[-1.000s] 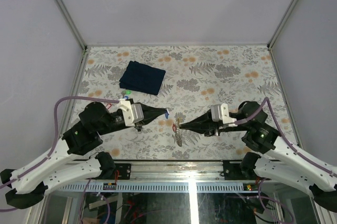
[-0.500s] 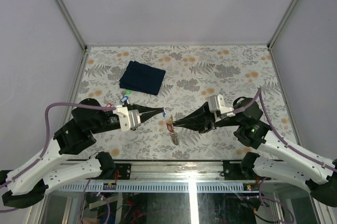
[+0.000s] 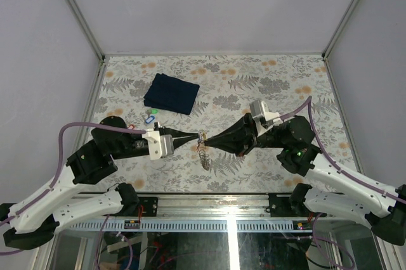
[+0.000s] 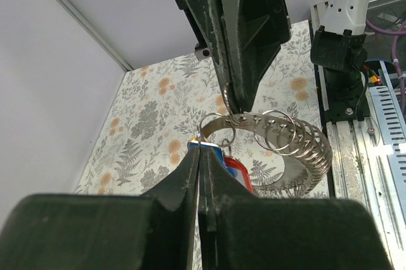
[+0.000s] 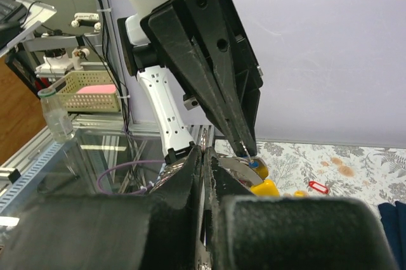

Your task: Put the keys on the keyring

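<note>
Keyring [image 4: 304, 146] hangs in the air, pinched at its top by the right gripper [image 4: 236, 106], whose fingers are pressed together on the grey band. It sits on the arm-base side of the dark blue cloth [image 3: 171, 92], a little to that cloth's right. Tip to tip with it, the left gripper [image 4: 202, 156] is likewise closed, nipping a blue-tagged key [image 4: 212, 148] at the band's end, with a red tag [image 4: 240, 172] dangling just behind. A yellow tag [image 5: 265, 187] shows below the band in the right wrist view. Whether it is already on the loop I cannot tell.

The step in hand looks like threading the key's small ring onto the loop. To do it well, the right arm should hold the band steady. The left should bring the ring square to the band's end, ease it along, and release only once it is clearly past the end. The tips are crowded, so short, slow moves are safest.

Two more keys [image 3: 150, 118] lie on the table [image 3: 273, 86] just arm-side of the cloth's left corner.

No brand, label or writing can be read; the tags look blank.
</note>
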Robot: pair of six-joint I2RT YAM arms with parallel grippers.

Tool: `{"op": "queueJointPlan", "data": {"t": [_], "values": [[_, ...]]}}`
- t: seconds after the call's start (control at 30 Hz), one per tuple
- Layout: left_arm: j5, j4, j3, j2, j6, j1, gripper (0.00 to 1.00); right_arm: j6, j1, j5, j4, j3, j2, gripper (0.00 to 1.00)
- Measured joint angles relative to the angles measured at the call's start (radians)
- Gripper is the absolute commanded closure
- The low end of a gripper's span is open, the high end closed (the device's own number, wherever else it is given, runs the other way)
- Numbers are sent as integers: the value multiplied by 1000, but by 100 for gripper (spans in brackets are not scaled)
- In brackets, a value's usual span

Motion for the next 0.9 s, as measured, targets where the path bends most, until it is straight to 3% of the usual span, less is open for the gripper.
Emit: {"op": "queueJointPlan", "data": {"t": [0.9], "values": [[2, -11, 2, -25, 16, 0, 100, 21, 0, 98, -29, 0, 0, 100]]}}
